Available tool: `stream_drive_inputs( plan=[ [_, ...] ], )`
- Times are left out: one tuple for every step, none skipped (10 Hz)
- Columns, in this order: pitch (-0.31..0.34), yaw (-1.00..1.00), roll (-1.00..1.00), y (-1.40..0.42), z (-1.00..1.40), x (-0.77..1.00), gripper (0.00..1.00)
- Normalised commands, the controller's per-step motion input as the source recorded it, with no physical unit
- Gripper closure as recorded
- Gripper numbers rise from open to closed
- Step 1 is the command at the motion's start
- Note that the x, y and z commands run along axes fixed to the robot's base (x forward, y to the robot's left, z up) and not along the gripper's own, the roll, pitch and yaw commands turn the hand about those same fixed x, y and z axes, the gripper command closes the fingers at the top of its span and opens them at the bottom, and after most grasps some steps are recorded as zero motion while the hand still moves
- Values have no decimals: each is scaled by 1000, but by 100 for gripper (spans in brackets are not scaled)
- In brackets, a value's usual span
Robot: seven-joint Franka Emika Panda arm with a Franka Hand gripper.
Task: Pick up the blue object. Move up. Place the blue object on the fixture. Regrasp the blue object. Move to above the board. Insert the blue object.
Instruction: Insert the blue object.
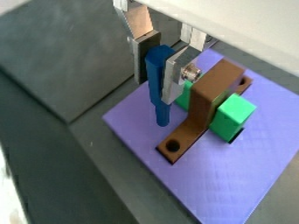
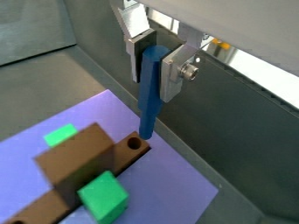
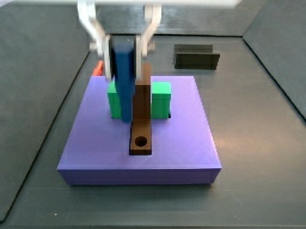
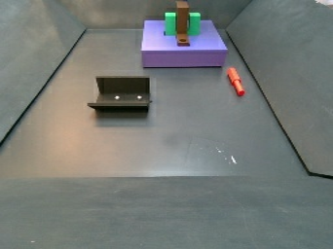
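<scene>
My gripper is shut on the blue object, a long peg hanging upright between the silver fingers. It also shows in the other wrist view and a side view, gripper included. It hangs above the purple board. The peg's lower end is close to the hole at the end of the brown bar, and outside it. The fixture stands empty on the floor.
Green blocks sit beside the brown bar on the board. A red piece lies on the floor right of the board. Dark walls ring the floor.
</scene>
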Motion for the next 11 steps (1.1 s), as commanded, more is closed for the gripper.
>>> stream_drive_inputs(
  plan=[
    [-157, 580, 297, -277, -266, 60, 100],
    [-34, 406, 344, -240, -57, 166, 100],
    [0, 209, 253, -17, -174, 26, 100],
    [0, 0, 17, -26, 0, 0, 100],
    [0, -37, 7, -49, -94, 297, 100],
    [80, -389, -24, -37, -163, 557, 100],
    [111, -414, -24, -14, -174, 514, 100],
    [110, -374, 0, -20, -91, 466, 100],
    [84, -277, 0, 0, -40, 294, 100],
    [3, -163, 1, 0, -46, 100, 100],
    [0, -23, 39, 0, -69, 0, 100]
  ],
)
